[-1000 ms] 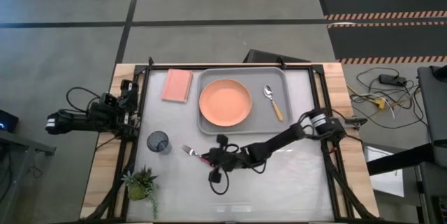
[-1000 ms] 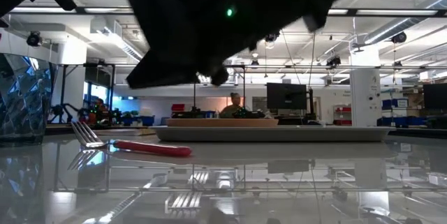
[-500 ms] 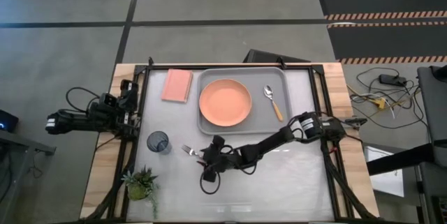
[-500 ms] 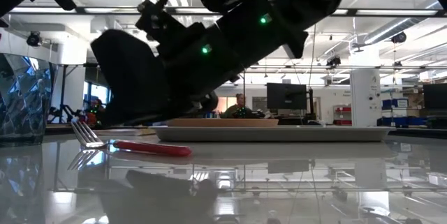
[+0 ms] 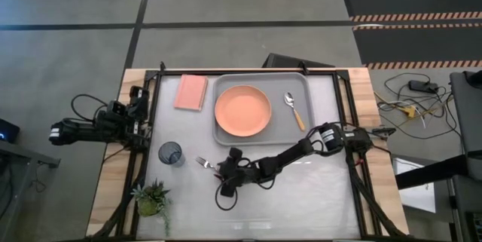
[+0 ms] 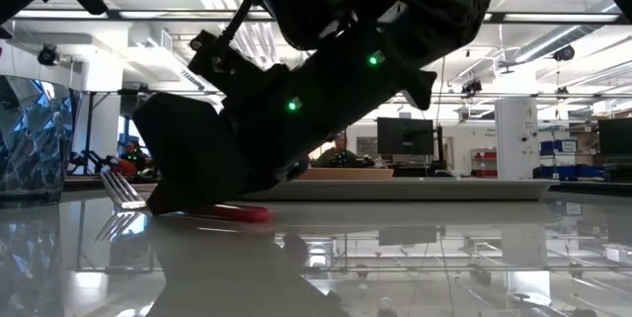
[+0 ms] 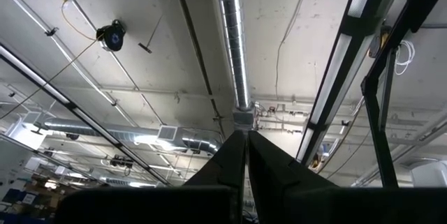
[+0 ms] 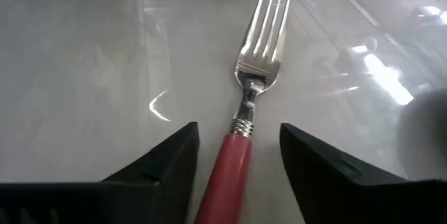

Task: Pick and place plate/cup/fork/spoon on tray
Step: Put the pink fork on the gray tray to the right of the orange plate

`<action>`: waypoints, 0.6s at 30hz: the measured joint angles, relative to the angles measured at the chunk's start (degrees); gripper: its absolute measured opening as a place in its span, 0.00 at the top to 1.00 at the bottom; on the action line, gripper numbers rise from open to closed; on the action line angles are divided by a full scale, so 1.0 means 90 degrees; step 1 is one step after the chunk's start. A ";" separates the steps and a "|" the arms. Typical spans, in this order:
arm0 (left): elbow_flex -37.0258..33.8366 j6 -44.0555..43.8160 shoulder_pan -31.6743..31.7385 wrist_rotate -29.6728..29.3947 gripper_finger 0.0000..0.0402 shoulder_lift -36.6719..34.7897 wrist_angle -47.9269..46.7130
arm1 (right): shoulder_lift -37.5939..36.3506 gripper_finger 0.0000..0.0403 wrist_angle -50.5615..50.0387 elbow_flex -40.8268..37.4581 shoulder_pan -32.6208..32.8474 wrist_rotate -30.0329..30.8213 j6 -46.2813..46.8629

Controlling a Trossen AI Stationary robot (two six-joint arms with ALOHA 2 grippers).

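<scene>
Fork (image 8: 248,123) on glossy tabletop (image 8: 91,77)

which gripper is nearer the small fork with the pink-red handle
The right. The right gripper is down at the table, its open fingers on either side of the small pink-red-handled fork. The left gripper waits at the table's left edge, well away from it.
</scene>
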 joint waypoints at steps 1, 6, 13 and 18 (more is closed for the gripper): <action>0.0001 0.0000 0.0000 0.0002 1.00 0.0000 -0.0003 | 0.0001 0.54 0.0002 0.0000 -0.0004 -0.0020 0.0002; 0.0001 0.0000 -0.0001 0.0001 1.00 0.0001 -0.0004 | 0.0118 0.72 0.0069 0.0010 -0.0113 -0.0463 0.0131; 0.0001 0.0000 -0.0002 0.0000 1.00 0.0000 -0.0003 | 0.0196 0.91 0.0101 0.0004 -0.0175 -0.0614 0.0369; 0.0001 0.0000 -0.0001 0.0000 1.00 0.0001 -0.0001 | 0.0036 0.91 0.0065 -0.0009 -0.0175 -0.0667 0.0369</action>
